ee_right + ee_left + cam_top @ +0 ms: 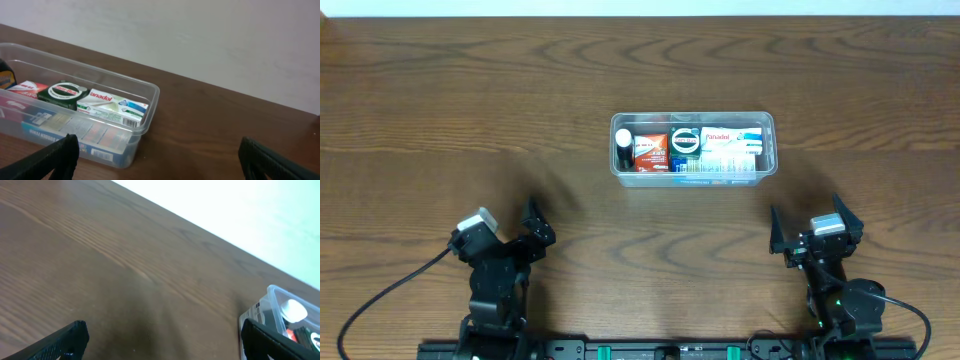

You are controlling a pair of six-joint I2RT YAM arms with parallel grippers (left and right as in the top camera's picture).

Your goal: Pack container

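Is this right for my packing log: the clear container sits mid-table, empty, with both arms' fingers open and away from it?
Not quite: the container is not empty. The overhead view shows small boxes packed inside it. The rest holds: it sits mid-table, with the left fingers and right fingers open and away from it.

"Panadol" on white box (114,106)

Left claw (540,224) wide open – right claw (805,214) likewise, both empty.
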